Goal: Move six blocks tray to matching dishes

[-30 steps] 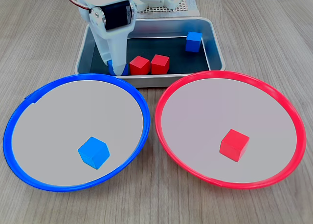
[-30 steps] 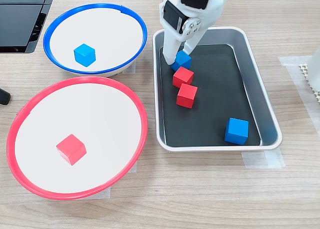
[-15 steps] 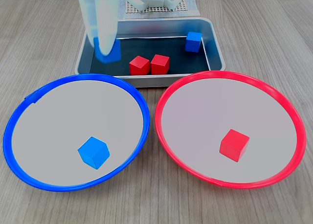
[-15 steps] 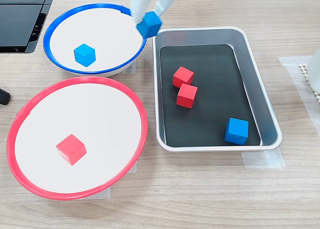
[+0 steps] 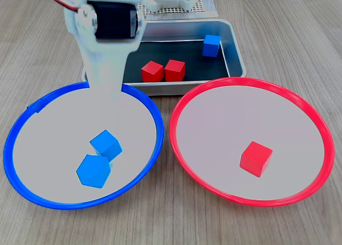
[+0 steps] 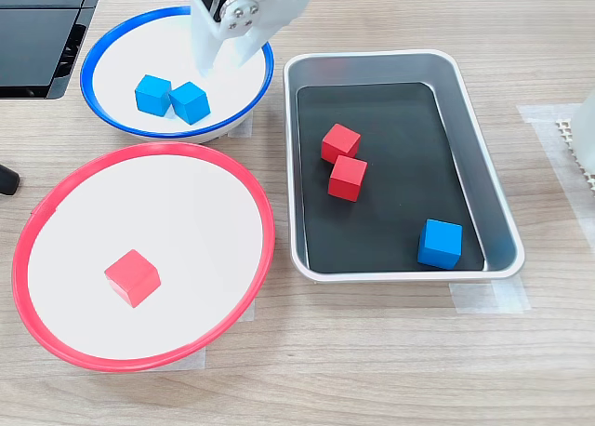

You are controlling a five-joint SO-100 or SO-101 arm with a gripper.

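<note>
The tool (image 6: 218, 61) hangs over the blue-rimmed dish (image 6: 112, 28), its two white fingers spread apart with nothing between them. Half a second ago it carried a blue block above the gap between this dish and the tray; now that block is out of its grip and lies in the dish. In a fixed view, the tool's white body (image 5: 107, 47) stands over the far rim of the same dish (image 5: 16, 132).

Two blue blocks now rest inside the blue-rimmed dish. One (image 6: 190, 102) sits just below the fingers, touching its neighbour (image 6: 152, 95); in the other fixed view they show as one block tilted on a corner (image 5: 92, 171) and another (image 5: 106, 144) touching it. The first block seems to have been nudged when the second landed.

Beside it, the red-rimmed dish (image 6: 56, 193) holds one red block (image 6: 132, 277).

The tray (image 6: 493, 193) on the counter (image 6: 372, 361) keeps three blocks: two red ones close together, (image 6: 340, 142) and (image 6: 348, 178), and one blue block (image 6: 440, 244) near the corner, well apart from them.

So three of six appear delivered, and the colours match so far. I judge the next move to be a return to the tray, most likely for the last blue block or one of the red pair, which sit near enough that the fingers might bump the neighbour.
</note>
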